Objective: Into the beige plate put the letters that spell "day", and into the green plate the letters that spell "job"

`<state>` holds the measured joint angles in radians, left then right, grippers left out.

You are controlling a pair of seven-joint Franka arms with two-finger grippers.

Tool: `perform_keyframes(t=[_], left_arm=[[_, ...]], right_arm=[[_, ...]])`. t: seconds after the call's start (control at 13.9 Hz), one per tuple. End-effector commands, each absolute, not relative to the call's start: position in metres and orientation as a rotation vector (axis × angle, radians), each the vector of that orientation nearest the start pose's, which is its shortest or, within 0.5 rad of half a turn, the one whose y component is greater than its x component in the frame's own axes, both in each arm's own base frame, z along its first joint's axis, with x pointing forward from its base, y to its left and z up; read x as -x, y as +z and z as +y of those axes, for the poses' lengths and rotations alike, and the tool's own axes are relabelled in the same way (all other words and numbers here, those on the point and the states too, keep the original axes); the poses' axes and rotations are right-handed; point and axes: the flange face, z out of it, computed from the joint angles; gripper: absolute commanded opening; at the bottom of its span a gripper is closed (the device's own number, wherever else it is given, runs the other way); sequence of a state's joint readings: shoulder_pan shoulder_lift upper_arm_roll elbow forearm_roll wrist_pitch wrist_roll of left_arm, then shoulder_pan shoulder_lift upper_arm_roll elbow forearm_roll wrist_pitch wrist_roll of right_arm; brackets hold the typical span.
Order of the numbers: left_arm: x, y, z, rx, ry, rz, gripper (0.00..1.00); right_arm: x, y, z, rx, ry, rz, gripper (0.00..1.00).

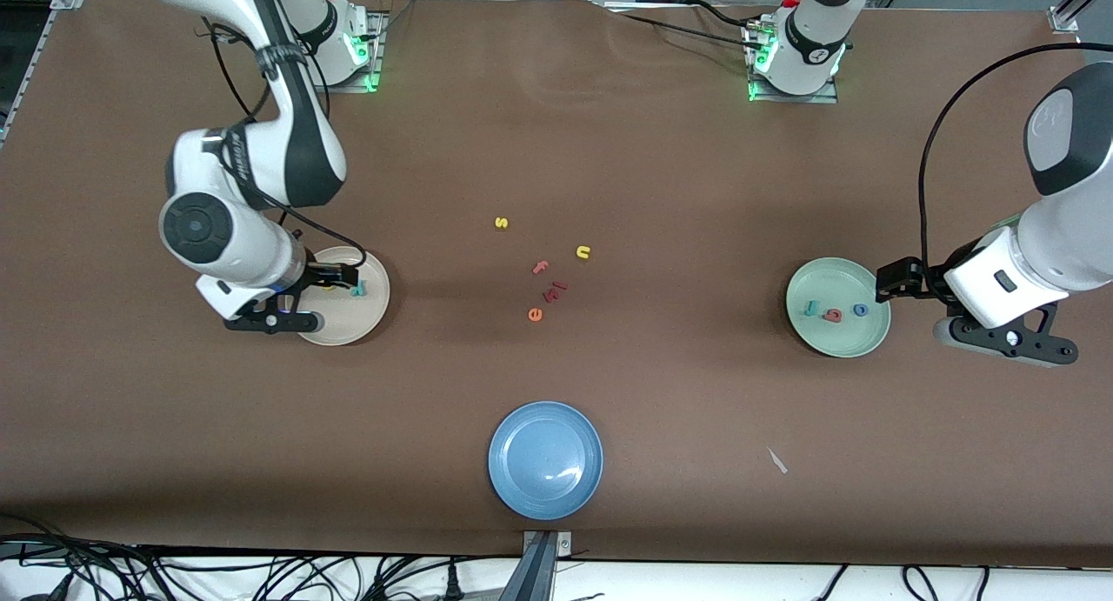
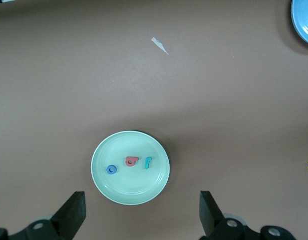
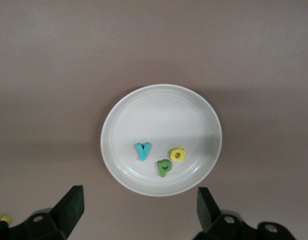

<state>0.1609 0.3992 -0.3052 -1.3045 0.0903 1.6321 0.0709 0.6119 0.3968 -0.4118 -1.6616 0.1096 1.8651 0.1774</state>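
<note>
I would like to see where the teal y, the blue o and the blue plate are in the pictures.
teal y (image 3: 142,150): right wrist view, on the fork of the letter.
blue o (image 2: 111,170): left wrist view, on the ring's edge.
blue plate (image 1: 522,488): front view, on the bare rim nearest the front camera.

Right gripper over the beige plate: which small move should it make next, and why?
Probably lift the open right gripper straight up, away from the beige plate. The teal y, green d and yellow a lie in it, so nothing seems left to place.
</note>
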Motion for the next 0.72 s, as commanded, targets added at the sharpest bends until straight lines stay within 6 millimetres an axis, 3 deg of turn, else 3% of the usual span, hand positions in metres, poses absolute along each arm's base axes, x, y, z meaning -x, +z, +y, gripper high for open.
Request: perform_keyframes(t=[0.0, 0.14, 0.22, 0.29, 0.43, 0.58, 0.65], left_arm=[[-0.664, 0.521, -0.051, 3.156, 0.073, 0.347, 1.00], [-0.665, 0.518, -0.051, 3.159, 0.080, 0.347, 1.00], [-0.665, 0.518, -0.051, 3.159, 0.080, 0.347, 1.00], [-0.665, 0.518, -0.051, 3.159, 0.080, 0.347, 1.00], [-0.665, 0.518, -0.051, 3.159, 0.080, 0.347, 1.00], [-0.665, 0.518, -0.051, 3.159, 0.080, 0.347, 1.00], [-0.665, 0.518, -0.051, 3.157, 0.080, 0.349, 1.00]], right_arm=[[-0.619, 0.441, 0.163, 3.193, 0.262, -0.026, 1.00], [-0.610, 0.471, 0.155, 3.148, 0.219, -0.031, 1.00], [-0.617, 0.480, 0.147, 3.128, 0.147, -0.013, 1.00], [-0.624, 0.502, 0.118, 3.094, 0.040, 0.025, 1.00], [-0.618, 0.536, 0.088, 3.071, -0.029, 0.020, 1.00], [-0.604, 0.585, 0.054, 3.060, -0.158, 0.075, 1.00], [-0.590, 0.598, 0.055, 3.061, -0.143, 0.056, 1.00]])
